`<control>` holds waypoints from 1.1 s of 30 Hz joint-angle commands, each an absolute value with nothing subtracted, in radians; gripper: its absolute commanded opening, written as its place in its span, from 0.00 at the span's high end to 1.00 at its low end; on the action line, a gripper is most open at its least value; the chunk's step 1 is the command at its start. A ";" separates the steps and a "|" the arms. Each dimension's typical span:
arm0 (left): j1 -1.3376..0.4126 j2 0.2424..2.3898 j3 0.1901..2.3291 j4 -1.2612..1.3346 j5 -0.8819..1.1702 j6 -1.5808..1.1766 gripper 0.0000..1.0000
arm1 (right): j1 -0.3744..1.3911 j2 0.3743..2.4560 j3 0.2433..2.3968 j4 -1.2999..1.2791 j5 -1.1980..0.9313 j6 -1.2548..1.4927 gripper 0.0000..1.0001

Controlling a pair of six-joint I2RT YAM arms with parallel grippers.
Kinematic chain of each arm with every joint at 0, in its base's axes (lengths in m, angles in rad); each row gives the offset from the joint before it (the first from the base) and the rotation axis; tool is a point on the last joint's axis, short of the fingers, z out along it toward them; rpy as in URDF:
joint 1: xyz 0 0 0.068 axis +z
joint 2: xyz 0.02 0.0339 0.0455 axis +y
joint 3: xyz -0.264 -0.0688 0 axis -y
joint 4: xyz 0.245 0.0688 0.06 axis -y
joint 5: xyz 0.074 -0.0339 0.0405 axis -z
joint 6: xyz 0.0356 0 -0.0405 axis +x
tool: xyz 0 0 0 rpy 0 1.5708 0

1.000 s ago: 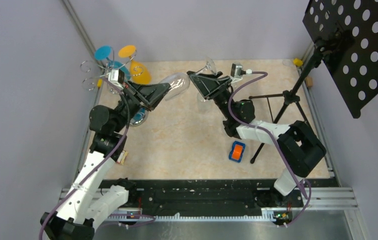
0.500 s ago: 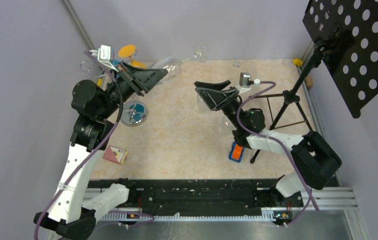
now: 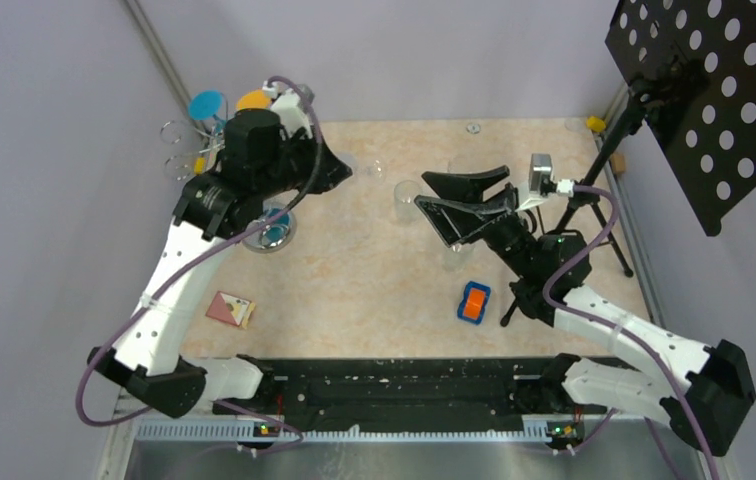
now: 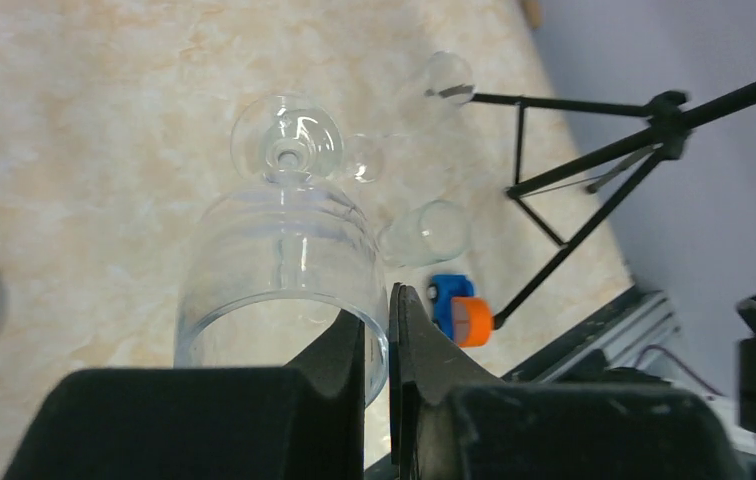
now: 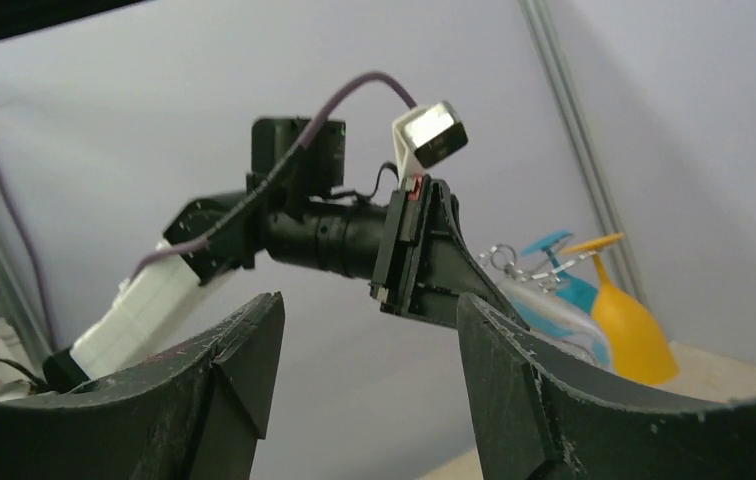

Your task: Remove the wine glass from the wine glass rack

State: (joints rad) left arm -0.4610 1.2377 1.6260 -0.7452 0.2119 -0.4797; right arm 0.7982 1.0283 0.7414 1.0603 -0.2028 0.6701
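Observation:
A clear wine glass [image 4: 274,265] hangs from my left gripper [image 4: 379,322], which is shut on its rim; one finger is inside the bowl and one outside. Its foot [image 4: 287,150] points down toward the table. From above, the glass [image 3: 372,170] shows faintly beyond the left gripper [image 3: 342,172], right of the wine glass rack [image 3: 182,150]. The rack's chrome base [image 3: 274,232] sits under the left arm. Blue [image 3: 207,103] and orange [image 3: 252,100] glasses hang on the rack. My right gripper [image 3: 422,192] stands open mid-table with nothing in it, facing the left arm [image 5: 369,340].
Three more clear glasses [image 4: 424,232] [image 4: 449,75] stand on the table. A blue and orange object [image 3: 473,302] sits near the black tripod stand [image 3: 594,190] with its perforated plate [image 3: 714,90]. A pink card [image 3: 229,308] lies front left. Walls close in on the left and back.
My left arm has come down a little and turned, tipping the clear glass foot-down. My right arm has pulled back to the right and risen slightly.

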 commanded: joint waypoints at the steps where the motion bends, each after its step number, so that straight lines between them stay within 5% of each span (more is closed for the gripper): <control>1: -0.541 1.388 1.824 -0.912 0.028 -0.297 1.00 | 0.810 0.960 0.722 0.861 -0.182 0.559 0.36; 9: -0.606 1.662 2.021 -1.060 -0.128 -0.241 1.00 | 0.827 0.823 0.761 0.647 -0.198 0.475 0.37; 19: -0.604 1.902 2.145 -1.099 -0.093 -0.198 1.00 | 0.839 0.709 0.771 0.437 -0.217 0.340 0.38; 33: -0.535 2.020 2.188 -1.061 -0.012 -0.193 1.00 | 0.839 0.687 0.749 0.410 -0.195 0.357 0.38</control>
State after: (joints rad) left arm -0.5545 2.0239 2.1693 -1.1206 -0.0528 -0.2062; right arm 0.8246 0.7048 0.7277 0.4030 -0.2043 0.3668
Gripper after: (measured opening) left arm 0.095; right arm 0.619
